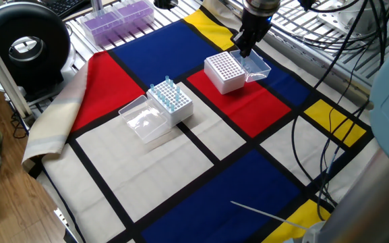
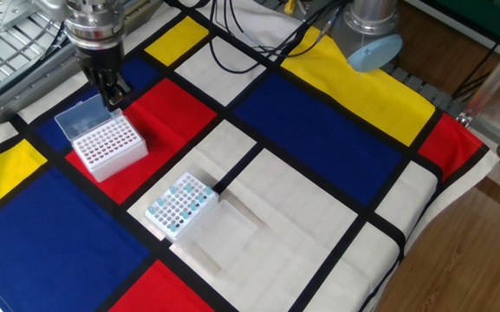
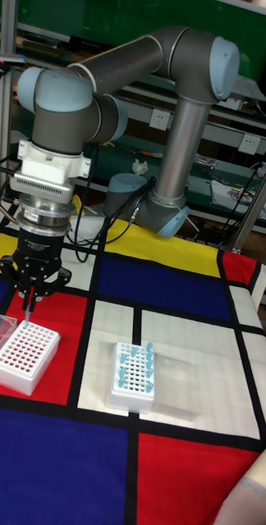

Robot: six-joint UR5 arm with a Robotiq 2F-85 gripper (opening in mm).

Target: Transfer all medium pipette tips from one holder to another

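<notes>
My gripper (image 3: 29,297) hangs over the back edge of the white rack (image 3: 25,358) whose holes look empty, on the red patch. It is shut on one medium pipette tip (image 3: 28,312), which points down just above the holes. This same gripper (image 1: 243,48) (image 2: 111,94) sits by the rack (image 1: 224,71) (image 2: 107,146) and its open clear lid (image 1: 256,65). A second white rack (image 1: 172,101) (image 2: 180,204) (image 3: 131,374) on the white patch holds several blue-topped tips (image 3: 136,356).
A clear lid (image 1: 143,120) lies open beside the rack of tips. Purple-tinted tip boxes (image 1: 117,16) and a black round device (image 1: 25,42) stand at the table's far left. Cables (image 1: 336,135) trail on the right, and a thin white strip sticks out from my arm near the front.
</notes>
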